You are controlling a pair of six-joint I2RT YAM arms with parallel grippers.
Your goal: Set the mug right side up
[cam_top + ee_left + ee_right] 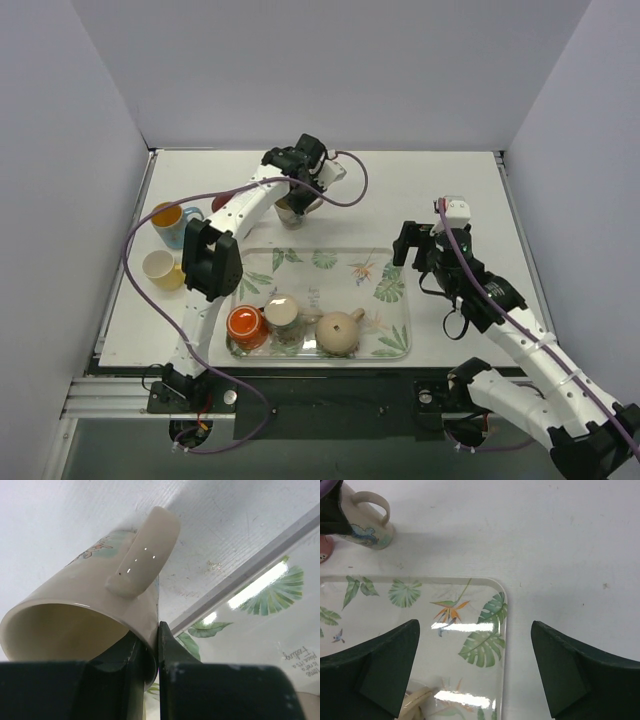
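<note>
The cream mug (297, 207) with a painted pattern is on the table just beyond the tray, tilted, its base end low near the table. My left gripper (303, 186) is shut on the mug's rim. In the left wrist view (158, 645) one finger is inside the mug (90, 595) and one outside, below the handle. The mug also shows at the top left of the right wrist view (367, 527), its mouth hidden behind the left gripper. My right gripper (414, 246) is open and empty above the tray's far right corner (475, 665).
The leaf-printed tray (330, 275) holds an orange mug (246, 326), a small cup (282, 312) and a beige teapot (340, 332) along its near side. A yellow-and-blue mug (170, 222) and a pale yellow cup (160, 268) stand at the left. A red object (218, 203) lies by the mug.
</note>
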